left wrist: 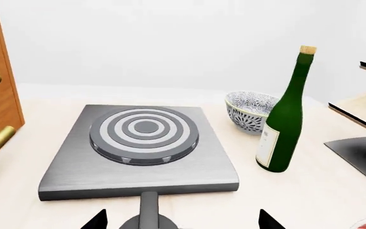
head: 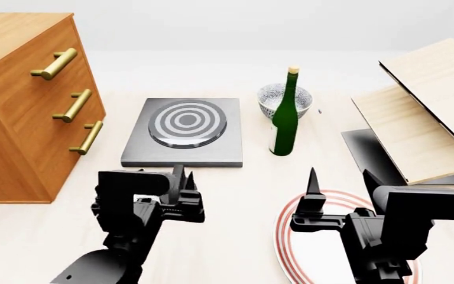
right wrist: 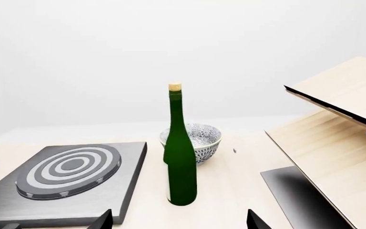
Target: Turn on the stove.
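The stove is a flat dark grey slab with a ringed round burner, lying in the middle of the table. In the left wrist view the stove fills the centre. Its small round knob sits just off the slab's near edge, between my left gripper's widely spread fingertips, not touched. In the head view my left gripper hovers at the stove's front edge and hides the knob. My right gripper is open and empty above a plate; in its wrist view the right gripper shows spread tips.
A wooden drawer cabinet with brass handles stands left of the stove. A green bottle and a patterned bowl stand right of it. A black stand with slanted wooden boards is at the far right. A red-rimmed plate lies under my right arm.
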